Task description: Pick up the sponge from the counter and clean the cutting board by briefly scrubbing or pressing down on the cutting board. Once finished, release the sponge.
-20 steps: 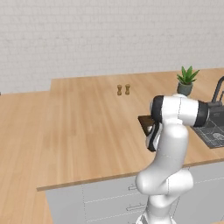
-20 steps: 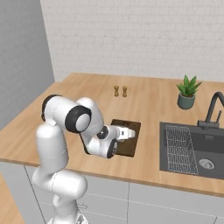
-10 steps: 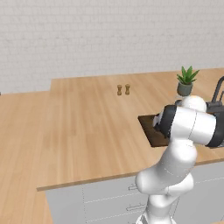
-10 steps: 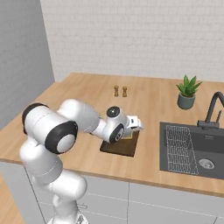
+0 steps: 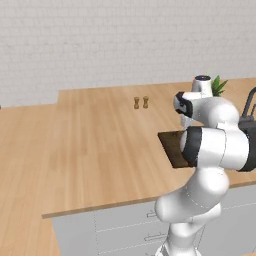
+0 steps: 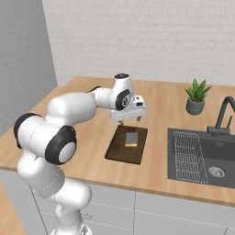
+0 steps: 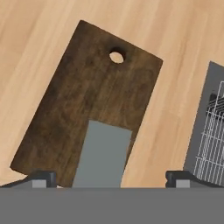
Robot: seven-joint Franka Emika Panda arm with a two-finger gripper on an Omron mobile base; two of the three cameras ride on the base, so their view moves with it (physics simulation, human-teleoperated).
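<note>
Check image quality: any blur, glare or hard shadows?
Left base view: soft overall, the arm covers much of the cutting board. Right base view: even lighting, no glare, sponge small and low in detail. Hand view: sharp wood grain on the board, sponge a flat grey patch, no distinct shadows.

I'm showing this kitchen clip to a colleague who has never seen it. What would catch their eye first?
Probably the big white arm arching over the counter, its hand raised above the dark cutting board near the counter's front edge. Next, the grey-topped sponge in mid-air above that board, free of the hand's spread fingers. To the right sits the dark sink with a potted plant behind it.
</note>
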